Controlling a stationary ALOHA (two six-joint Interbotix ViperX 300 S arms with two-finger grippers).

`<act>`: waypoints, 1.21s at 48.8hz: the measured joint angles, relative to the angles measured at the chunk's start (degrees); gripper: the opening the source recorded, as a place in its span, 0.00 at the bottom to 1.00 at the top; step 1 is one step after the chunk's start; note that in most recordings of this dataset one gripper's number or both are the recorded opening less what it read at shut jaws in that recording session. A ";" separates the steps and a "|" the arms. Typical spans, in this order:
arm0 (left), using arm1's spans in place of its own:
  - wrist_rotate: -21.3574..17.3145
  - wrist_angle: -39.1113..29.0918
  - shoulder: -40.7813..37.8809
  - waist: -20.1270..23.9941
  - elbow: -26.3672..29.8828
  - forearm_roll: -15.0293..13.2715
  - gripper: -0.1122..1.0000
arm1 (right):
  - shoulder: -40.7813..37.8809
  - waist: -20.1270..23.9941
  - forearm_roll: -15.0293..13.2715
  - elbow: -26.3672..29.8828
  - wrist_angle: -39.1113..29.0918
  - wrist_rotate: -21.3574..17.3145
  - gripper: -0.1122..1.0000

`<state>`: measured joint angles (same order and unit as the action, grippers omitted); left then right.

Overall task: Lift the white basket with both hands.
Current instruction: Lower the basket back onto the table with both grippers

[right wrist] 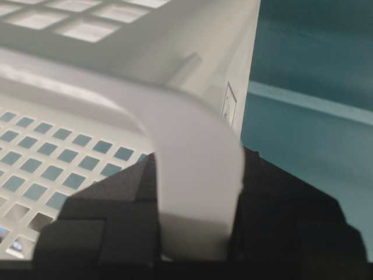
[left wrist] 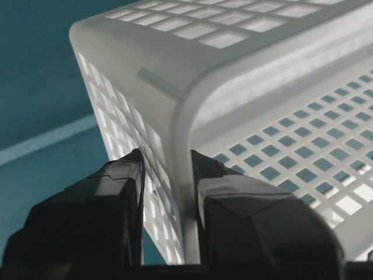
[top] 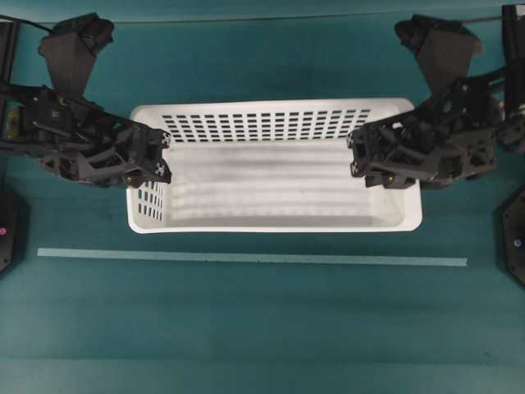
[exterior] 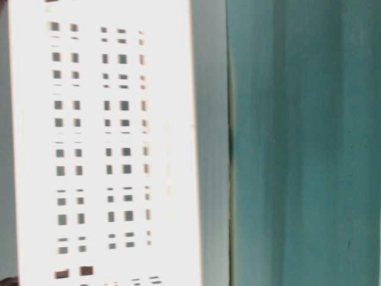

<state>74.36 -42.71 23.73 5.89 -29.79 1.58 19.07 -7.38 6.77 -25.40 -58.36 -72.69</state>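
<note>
The white basket (top: 271, 185) is held empty above the middle of the teal table, long side across the overhead view. My left gripper (top: 162, 161) is shut on its left end wall, one finger inside and one outside. From the left wrist, the black fingers (left wrist: 125, 181) clamp the rolled rim (left wrist: 186, 134) near a corner. My right gripper (top: 358, 161) is shut on the right end rim (right wrist: 198, 151), which fills the gap between its jaws. In the table-level view the basket's slotted wall (exterior: 119, 149) fills the left half.
A pale tape strip (top: 246, 258) runs across the table (top: 262, 328) in front of the basket. Both arms' black bodies (top: 66, 139) (top: 459, 131) reach in from the sides. Black mounts (top: 6, 230) (top: 515, 238) sit at the left and right edges.
</note>
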 measured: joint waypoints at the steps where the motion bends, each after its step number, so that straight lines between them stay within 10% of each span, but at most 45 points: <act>1: -0.09 0.35 -0.35 0.09 -0.26 -0.09 0.24 | 0.00 -0.09 0.00 -0.53 0.70 0.00 0.28; 59: -0.62 13.36 -15.91 3.25 -10.37 0.26 0.23 | -15.82 0.18 0.44 -9.76 16.96 0.97 0.28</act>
<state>73.74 -29.36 7.82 9.14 -40.17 1.85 3.25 -7.21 7.21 -35.16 -41.40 -71.72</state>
